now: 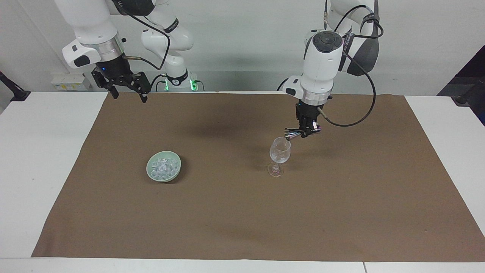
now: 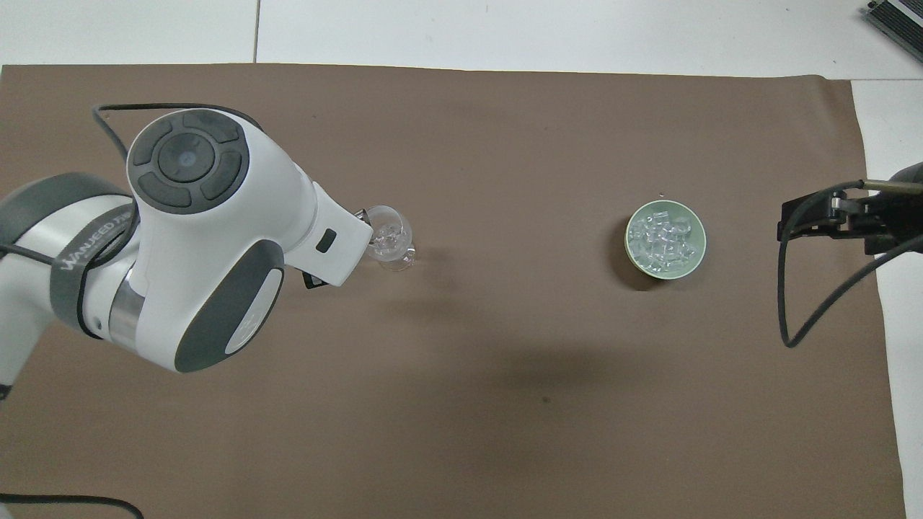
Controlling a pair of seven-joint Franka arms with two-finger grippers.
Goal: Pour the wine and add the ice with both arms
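Metal jigger tipped over the wine glass

The tabletop (image 1: 45, 159) is covered by a brown mat (image 1: 242, 212). The jigger (image 1: 291, 132) is clamped on its side in the left claw (image 1: 307, 131) above the wine glass (image 1: 280, 151). The right claw (image 1: 127, 93) is held open, waiting. The ice (image 1: 163, 168) is heaped in a green bowl (image 1: 151, 175) toward the right arm's end.

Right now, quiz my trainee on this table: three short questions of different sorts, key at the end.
1. True or false: the left gripper holds a metal jigger tipped on its side over the wine glass.
2. Where is the ice? A) in the green bowl B) loose on the brown mat C) in a gripper
3. Fill in: the right gripper waits with its fingers ____.

Key: 1 true; 2 A; 3 open
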